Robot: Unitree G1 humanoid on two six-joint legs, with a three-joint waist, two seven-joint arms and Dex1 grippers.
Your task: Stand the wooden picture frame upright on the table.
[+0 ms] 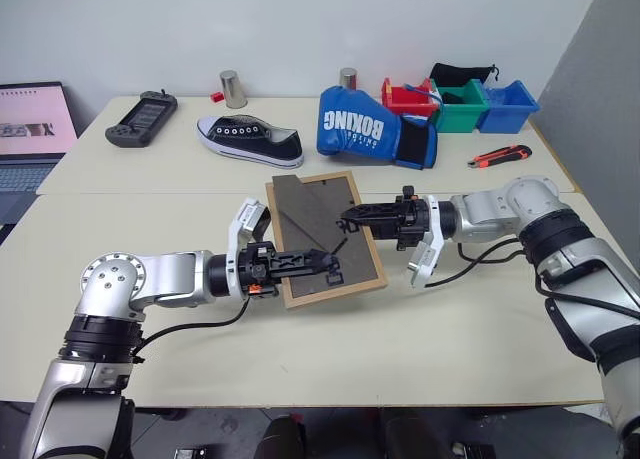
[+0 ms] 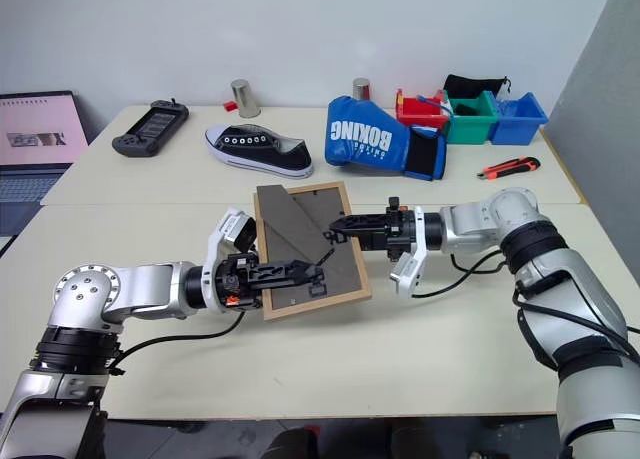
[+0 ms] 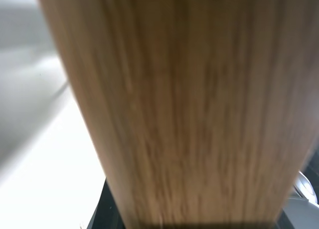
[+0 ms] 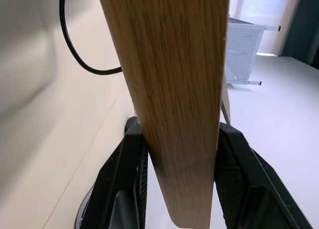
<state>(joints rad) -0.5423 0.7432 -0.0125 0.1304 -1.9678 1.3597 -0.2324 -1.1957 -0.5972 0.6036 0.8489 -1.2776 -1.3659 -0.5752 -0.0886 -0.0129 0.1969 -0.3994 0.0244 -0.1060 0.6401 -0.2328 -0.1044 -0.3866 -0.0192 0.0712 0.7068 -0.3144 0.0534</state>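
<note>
The wooden picture frame (image 1: 322, 234) is held tilted above the table (image 1: 300, 359), its dark grey back board and prop leg (image 1: 298, 207) facing me. My left gripper (image 1: 325, 267) comes in from the left and is shut on the frame's left edge; the left wrist view is close up against the frame's wood (image 3: 189, 114). My right gripper (image 1: 350, 221) reaches in from the right, at the frame's right edge. In the right wrist view its two black fingers (image 4: 124, 174) press against both sides of the wooden rail (image 4: 174, 89). The picture side is hidden.
Along the back of the table lie a game controller (image 1: 142, 117), a black sneaker (image 1: 250, 139), a blue boxing glove (image 1: 375, 129), two metal cylinders (image 1: 233, 89), coloured bins (image 1: 460, 104) and a box cutter (image 1: 498, 157). A laptop (image 1: 30, 129) sits far left.
</note>
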